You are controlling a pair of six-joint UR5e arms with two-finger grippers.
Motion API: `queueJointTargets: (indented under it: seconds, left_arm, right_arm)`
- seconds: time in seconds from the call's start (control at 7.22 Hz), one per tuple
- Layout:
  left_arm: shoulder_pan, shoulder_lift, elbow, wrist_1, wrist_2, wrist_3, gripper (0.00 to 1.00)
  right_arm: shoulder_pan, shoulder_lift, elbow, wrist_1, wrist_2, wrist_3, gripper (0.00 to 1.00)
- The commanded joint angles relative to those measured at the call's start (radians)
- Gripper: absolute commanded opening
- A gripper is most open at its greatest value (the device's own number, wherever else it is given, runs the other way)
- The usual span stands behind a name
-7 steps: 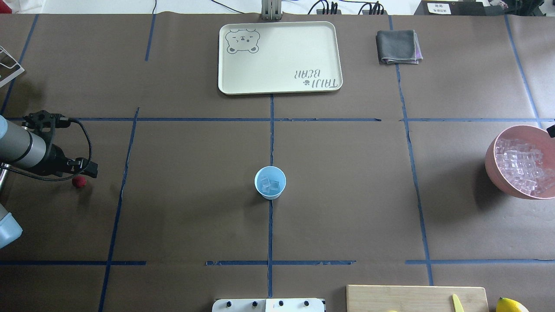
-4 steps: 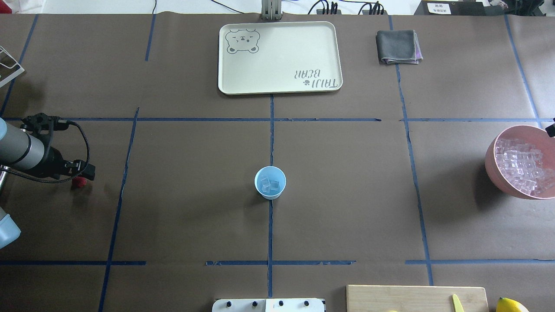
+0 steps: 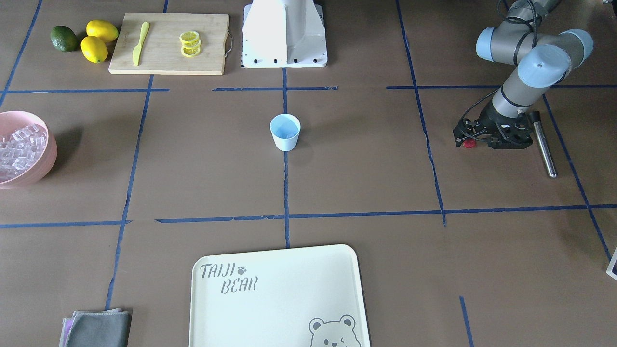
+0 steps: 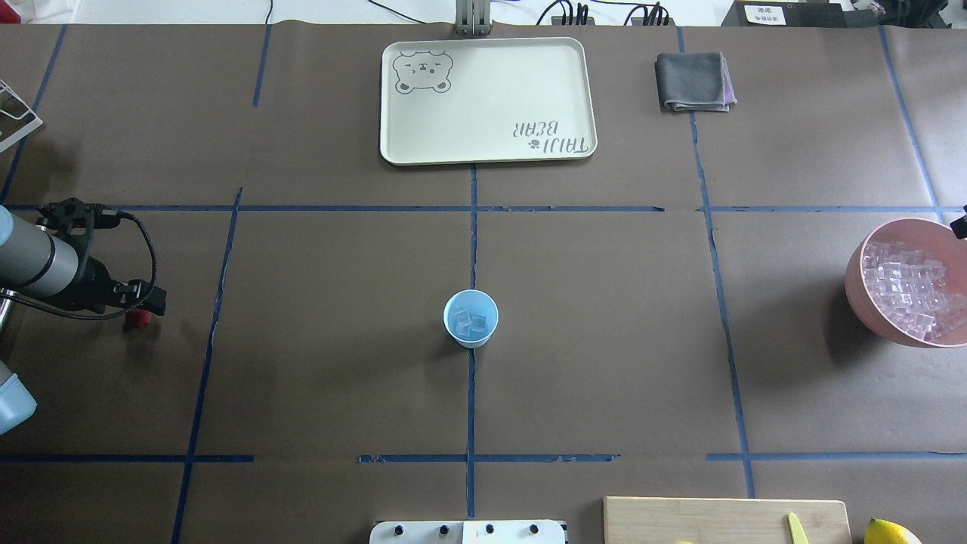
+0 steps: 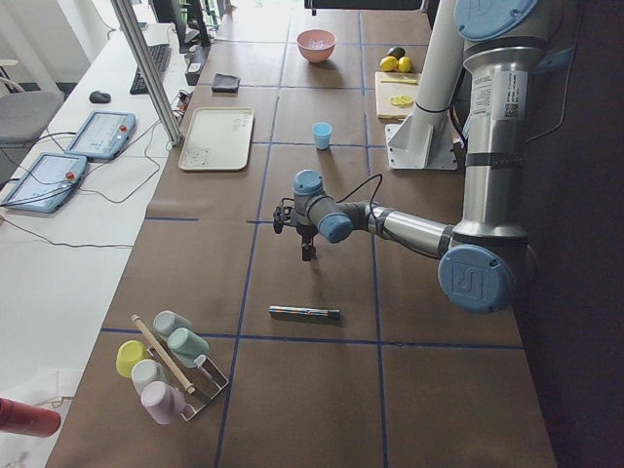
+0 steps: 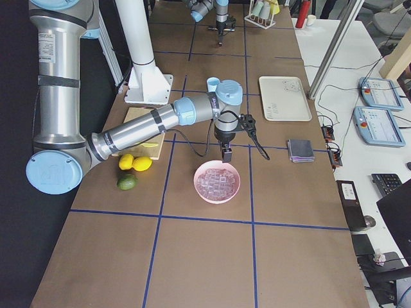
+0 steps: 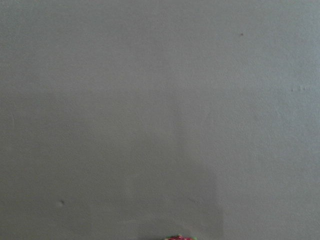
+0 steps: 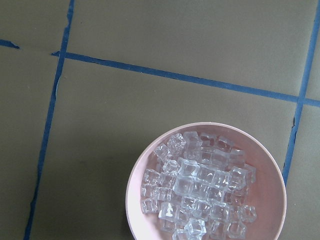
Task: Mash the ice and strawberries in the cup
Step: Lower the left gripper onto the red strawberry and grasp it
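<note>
The light-blue cup (image 4: pixel 471 318) stands upright at the table's middle with a few ice cubes (image 4: pixel 470 323) in it. It also shows in the front view (image 3: pixel 285 132). The red strawberry (image 4: pixel 134 318) lies on the table at the far left, half hidden under my left gripper (image 4: pixel 142 306). The left gripper is low over the strawberry (image 3: pixel 468 143), and its jaws are wide open. In the left wrist view only the berry's top (image 7: pixel 178 238) shows. My right gripper (image 6: pixel 226 154) hangs beside the pink bowl's far rim. I cannot tell whether it is open.
The pink bowl (image 4: pixel 857 302), full of ice (image 8: pixel 200 192), is at the right edge. A metal rod (image 3: pixel 543 144) lies beside the left arm. A cream tray (image 4: pixel 487 98) and grey cloth (image 4: pixel 693 81) lie at the back. A cutting board (image 3: pixel 168 58) and lemons (image 3: pixel 99 41) are near the base.
My left gripper has shifted slightly left and down over the strawberry, which now shows less. The cup and bowl have not moved.
</note>
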Motion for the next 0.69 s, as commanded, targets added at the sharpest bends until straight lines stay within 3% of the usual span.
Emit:
queueJointTargets:
  seconds: [0.0,0.14,0.28,0.55]
  left_arm:
    - [0.002,-0.002,0.01,0.0,-0.001,0.002,0.95]
    - [0.003,-0.002,0.01,0.0,-0.001,0.002,0.84]
    - [0.003,-0.002,0.01,0.0,-0.001,0.0,0.62]
    - [0.003,-0.003,0.01,0.0,-0.036,0.0,0.03]
  right_arm:
    - [0.0,0.0,0.0,-0.001,0.0,-0.001,1.0]
    - [0.0,0.0,0.0,-0.001,0.0,-0.001,1.0]
    - [0.0,0.0,0.0,-0.001,0.0,-0.001,1.0]
    - [0.0,0.0,0.0,-0.001,0.003,-0.001,1.0]
